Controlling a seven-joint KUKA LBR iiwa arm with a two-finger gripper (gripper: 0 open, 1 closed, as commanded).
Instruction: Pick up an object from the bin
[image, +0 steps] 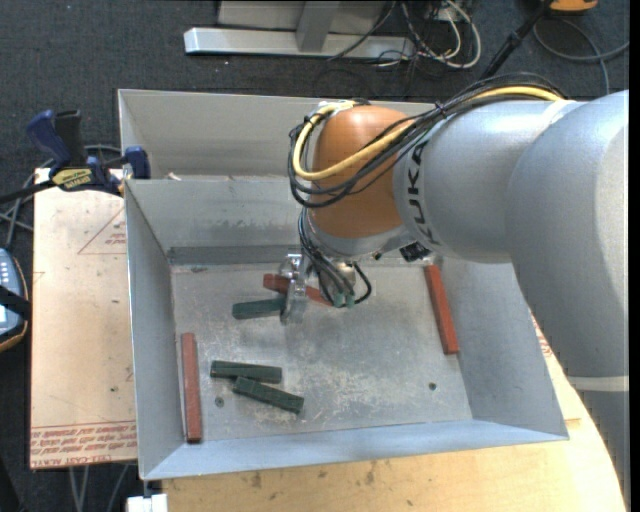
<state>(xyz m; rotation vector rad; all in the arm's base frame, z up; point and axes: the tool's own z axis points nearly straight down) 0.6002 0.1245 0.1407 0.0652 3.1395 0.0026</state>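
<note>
My gripper (293, 292) is low over the bin floor, a little behind its middle, under the orange wrist cover. A short reddish-brown stick (273, 283) lies right at it, its ends showing to either side of the gripper. A dark green stick (255, 310) lies just to the front left, its right end touching or very close to the gripper tip. Whether either stick is gripped is hidden.
Two more dark green sticks (245, 372) (268, 396) lie side by side at the front left. A long reddish-brown stick (190, 388) runs along the left wall and another (441, 310) leans on the right wall. The arm covers the back right.
</note>
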